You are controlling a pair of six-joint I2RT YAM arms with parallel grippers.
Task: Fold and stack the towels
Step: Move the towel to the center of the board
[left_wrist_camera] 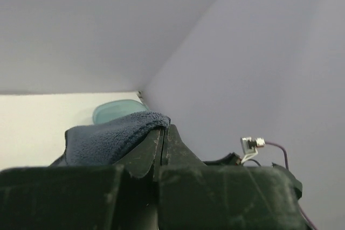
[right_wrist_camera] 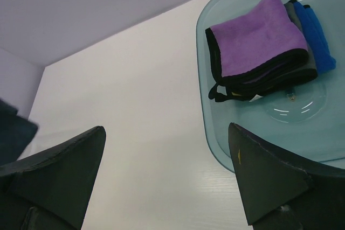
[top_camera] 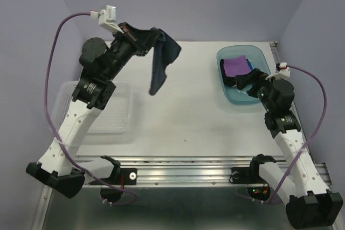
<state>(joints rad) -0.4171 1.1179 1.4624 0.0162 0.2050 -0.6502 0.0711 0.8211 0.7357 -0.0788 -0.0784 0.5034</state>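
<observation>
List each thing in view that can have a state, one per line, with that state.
left tool, shut on the navy towel, raised
navy towel, hanging unfolded from the left tool, off the table
right tool, open, holding nothing
purple towel, folded, topmost in the teal tray
blue towel, folded, partly beneath the purple towel
teal tray, upright on the table, holding towels
white basket, upright on the table
</observation>
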